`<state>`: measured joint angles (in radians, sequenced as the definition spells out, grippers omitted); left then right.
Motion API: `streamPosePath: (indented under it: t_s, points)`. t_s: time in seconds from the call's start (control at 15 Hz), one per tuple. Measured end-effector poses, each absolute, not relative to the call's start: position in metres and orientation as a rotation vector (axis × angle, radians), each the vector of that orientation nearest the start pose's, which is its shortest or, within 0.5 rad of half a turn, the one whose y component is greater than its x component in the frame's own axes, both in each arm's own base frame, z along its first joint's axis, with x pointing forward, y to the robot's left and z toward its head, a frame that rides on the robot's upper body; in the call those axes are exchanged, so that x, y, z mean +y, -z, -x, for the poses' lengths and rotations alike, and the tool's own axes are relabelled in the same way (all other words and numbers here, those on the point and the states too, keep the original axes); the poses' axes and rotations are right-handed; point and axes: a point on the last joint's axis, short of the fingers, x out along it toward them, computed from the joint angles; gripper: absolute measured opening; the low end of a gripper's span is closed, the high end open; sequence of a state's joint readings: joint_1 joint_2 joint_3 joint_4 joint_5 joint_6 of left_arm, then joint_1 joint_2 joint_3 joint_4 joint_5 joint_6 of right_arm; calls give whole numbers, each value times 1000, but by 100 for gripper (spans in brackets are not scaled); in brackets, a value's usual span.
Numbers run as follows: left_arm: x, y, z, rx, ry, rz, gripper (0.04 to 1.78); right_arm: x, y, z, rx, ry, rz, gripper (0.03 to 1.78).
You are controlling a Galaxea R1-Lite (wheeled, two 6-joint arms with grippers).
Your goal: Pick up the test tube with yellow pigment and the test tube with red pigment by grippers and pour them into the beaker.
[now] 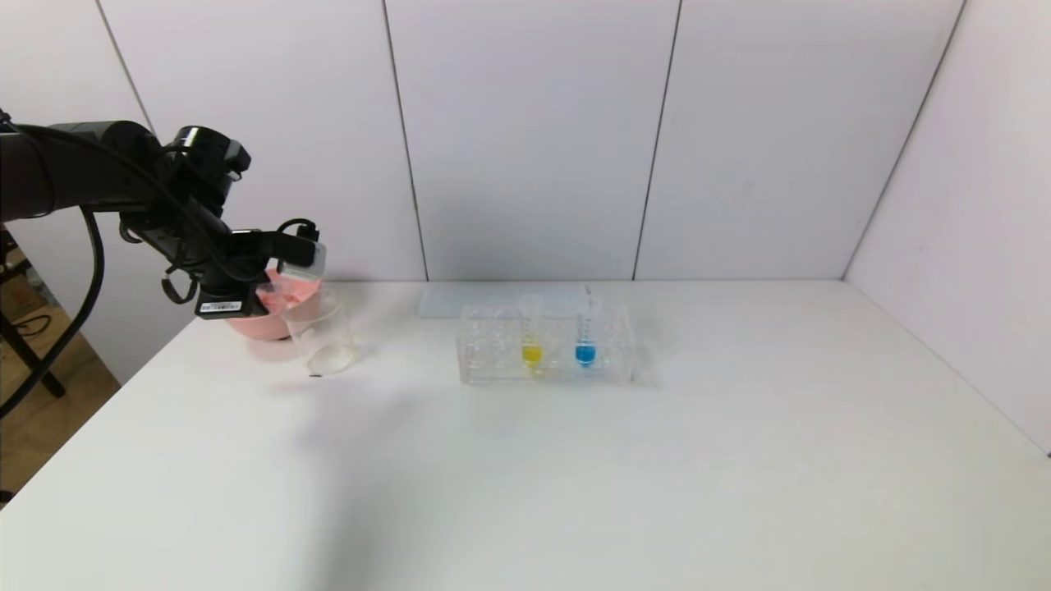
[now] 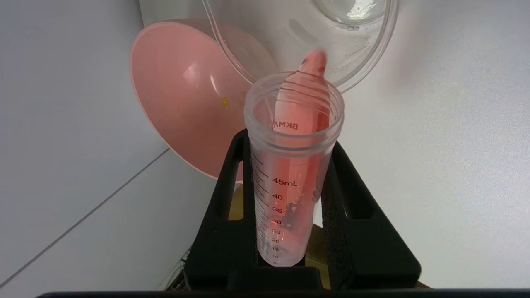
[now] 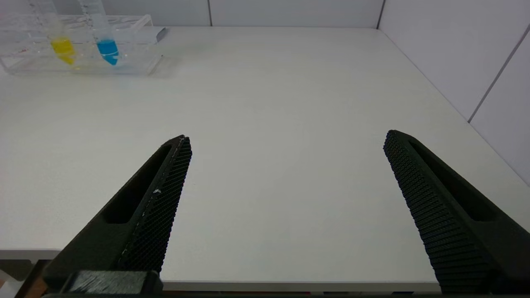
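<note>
Two black fingers of the right gripper [image 3: 287, 142] stand wide apart with nothing between them, low over the near edge of the white table [image 1: 575, 476] — this arm is idle.

Out in the middle of the table sits the clear tube rack [image 1: 546, 355]. Two tubes stand upright in it: the test tube with yellow pigment [image 1: 531, 336], yellow pooled in its pointed tip, and just beside it, on the robot's right, a tube with blue liquid [image 1: 585, 335] in its tip.

Over at the far left, the left gripper [image 2: 290, 149] is clamped on the test tube with red pigment [image 2: 292, 174], its fingers pressed to either side of the barrel. The tube's long axis runs out along the fingers, open threaded mouth pointing away from the wrist towards the beaker [image 1: 322, 332]. Pale red liquid lies as a streak along the inside wall, reaching right up to the lip — and the mouth sits at the beaker's rim. The scale on the barrel reads 45mL, then 40, 35, 30 and on down; mirrored letters "BKM" show through the wall.

The beaker stands upright, looking almost empty. Right behind it, touching or nearly so, is the pink bowl [image 1: 271, 316], with a small yellow speck on its inner wall.
</note>
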<state>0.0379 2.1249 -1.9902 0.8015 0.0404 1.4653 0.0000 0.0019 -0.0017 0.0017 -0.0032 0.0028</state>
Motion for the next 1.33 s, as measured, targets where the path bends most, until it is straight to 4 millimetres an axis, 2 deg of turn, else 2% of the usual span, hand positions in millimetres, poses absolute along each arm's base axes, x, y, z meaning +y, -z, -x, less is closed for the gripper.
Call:
streamPosePath:
  t_s: [1.33]
  points:
    - [14,-222,-403,844,598,-1382,45,0,-76,23,2,3,-3,170]
